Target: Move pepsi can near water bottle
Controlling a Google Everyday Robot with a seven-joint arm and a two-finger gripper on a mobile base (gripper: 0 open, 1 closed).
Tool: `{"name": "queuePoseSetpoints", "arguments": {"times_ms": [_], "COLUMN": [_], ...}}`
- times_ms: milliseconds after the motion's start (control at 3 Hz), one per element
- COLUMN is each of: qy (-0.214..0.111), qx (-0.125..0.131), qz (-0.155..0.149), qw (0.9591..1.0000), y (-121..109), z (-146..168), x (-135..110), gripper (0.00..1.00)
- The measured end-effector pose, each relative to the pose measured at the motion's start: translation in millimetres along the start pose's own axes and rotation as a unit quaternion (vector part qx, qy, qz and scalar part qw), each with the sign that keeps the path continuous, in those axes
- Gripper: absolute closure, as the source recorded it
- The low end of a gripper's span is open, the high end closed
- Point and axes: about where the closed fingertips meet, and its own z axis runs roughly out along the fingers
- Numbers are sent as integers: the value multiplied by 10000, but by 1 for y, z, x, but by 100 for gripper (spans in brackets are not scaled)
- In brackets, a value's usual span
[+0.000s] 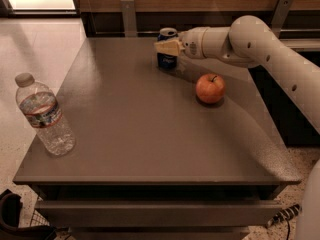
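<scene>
The robot's pale arm (260,41) reached in from the right over the far side of the grey worktop (140,139). Its pincer (163,47) was level with the middle of the pepsi can (167,60), which stood upright near the back edge. Whether the pincer pinched the can or sat spread could not be told. The water bottle (45,116) stood upright at the front left corner, well apart from the can. An apple (210,88) rested near the can, to its right.

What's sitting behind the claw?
The pepsi can, upright near the far edge of the table. Its silver top and blue base show; the claw, at mid-height, covers its middle.
</scene>
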Motion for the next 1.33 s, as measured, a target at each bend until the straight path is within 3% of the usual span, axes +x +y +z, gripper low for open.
{"name": "queuePoseSetpoints", "arguments": {"times_ms": [667, 1000, 1333], "qy": [7, 8, 26], "qx": [-52, -50, -14], "qz": [2, -5, -129], "qw": [10000, 10000, 9999], "y": [4, 5, 17], "z": [6, 3, -36], "x": [1, -2, -35], "gripper": [100, 100, 100]}}
